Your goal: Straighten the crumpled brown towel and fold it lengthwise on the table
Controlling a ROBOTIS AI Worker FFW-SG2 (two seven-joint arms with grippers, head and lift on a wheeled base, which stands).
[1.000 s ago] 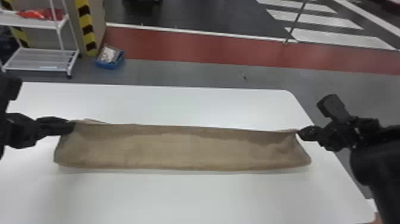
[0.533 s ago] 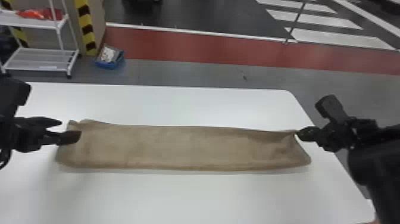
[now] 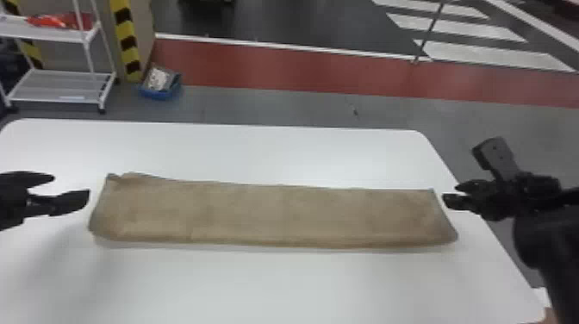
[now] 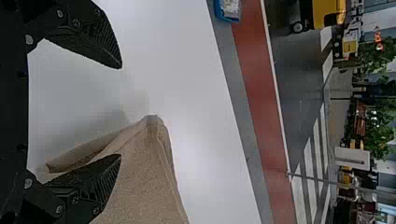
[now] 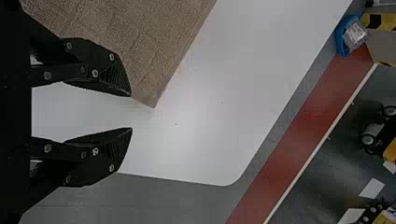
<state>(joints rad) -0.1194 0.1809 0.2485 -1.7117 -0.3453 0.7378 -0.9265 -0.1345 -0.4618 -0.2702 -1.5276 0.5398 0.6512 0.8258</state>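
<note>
In the head view the brown towel (image 3: 275, 215) lies as a long narrow folded strip across the white table (image 3: 267, 284), its far left corner slightly uneven. My left gripper (image 3: 71, 189) is open just off the towel's left end. Open as well, my right gripper (image 3: 454, 194) stands beside the right end. In the left wrist view the left gripper (image 4: 121, 112) has nothing between its fingertips, and the towel (image 4: 144, 182) shows layered edges beyond one finger. The right wrist view has the right gripper (image 5: 131, 112) apart from the towel's corner (image 5: 152, 95).
Past the table's far edge, a white shelf rack (image 3: 62, 86) stands on the floor at the left, with a blue bin (image 3: 160, 86) near it. Bare tabletop lies in front of and behind the towel. A thin pole (image 3: 428, 34) rises at the back right.
My left gripper has let go of the towel's left end and drawn back to the left. The right gripper has released the far right corner and moved slightly right.
</note>
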